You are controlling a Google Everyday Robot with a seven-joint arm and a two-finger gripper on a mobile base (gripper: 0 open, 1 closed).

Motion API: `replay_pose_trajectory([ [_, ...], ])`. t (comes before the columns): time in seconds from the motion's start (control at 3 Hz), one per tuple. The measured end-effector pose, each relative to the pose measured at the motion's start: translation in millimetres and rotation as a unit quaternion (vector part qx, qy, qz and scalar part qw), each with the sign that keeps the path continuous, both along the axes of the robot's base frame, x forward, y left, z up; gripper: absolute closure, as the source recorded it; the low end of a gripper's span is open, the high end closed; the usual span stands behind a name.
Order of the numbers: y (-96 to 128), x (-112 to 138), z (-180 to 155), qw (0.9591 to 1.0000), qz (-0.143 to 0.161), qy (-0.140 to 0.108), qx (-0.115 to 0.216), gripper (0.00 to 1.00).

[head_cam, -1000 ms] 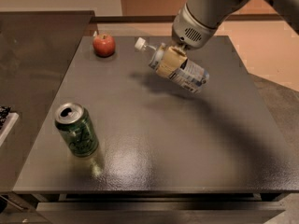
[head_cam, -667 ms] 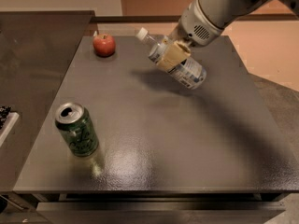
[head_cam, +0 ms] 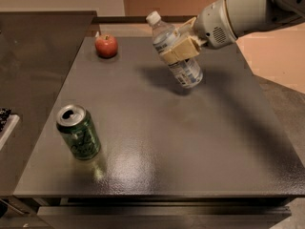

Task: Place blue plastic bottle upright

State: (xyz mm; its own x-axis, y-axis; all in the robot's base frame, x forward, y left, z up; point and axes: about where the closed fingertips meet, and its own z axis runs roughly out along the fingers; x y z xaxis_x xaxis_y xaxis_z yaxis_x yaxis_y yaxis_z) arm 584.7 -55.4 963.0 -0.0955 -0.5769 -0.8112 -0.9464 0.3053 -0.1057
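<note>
The blue plastic bottle (head_cam: 167, 37) is clear, pale bluish, with a white cap at its upper left and a printed label on its lower part (head_cam: 187, 71). It hangs tilted, cap up and to the left, base down and to the right, above the far part of the dark table (head_cam: 190, 142). My gripper (head_cam: 179, 50) comes in from the upper right and is shut on the bottle's middle with its tan fingers (head_cam: 174, 54). The bottle's shadow lies on the table just under it.
A green soda can (head_cam: 79, 132) stands upright at the front left of the table. A red apple (head_cam: 106, 46) sits at the far left corner. A dark counter (head_cam: 28, 56) runs along the left side, with a small object (head_cam: 4, 120) at its edge.
The gripper has lifted the bottle and turned it from nearly lying flat to a steeper tilt, cap rising up and slightly right. The can and apple have not moved.
</note>
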Motion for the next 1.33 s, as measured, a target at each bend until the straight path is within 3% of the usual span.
replay_pose_trajectory([
  [0.33,-7,-3,5,0.9972,-0.006,-0.006,0.075,1.0],
  [0.67,-19,-7,7,0.9906,-0.014,-0.011,0.136,1.0],
  [1.33,-39,-12,2,0.975,-0.026,-0.025,0.219,1.0],
])
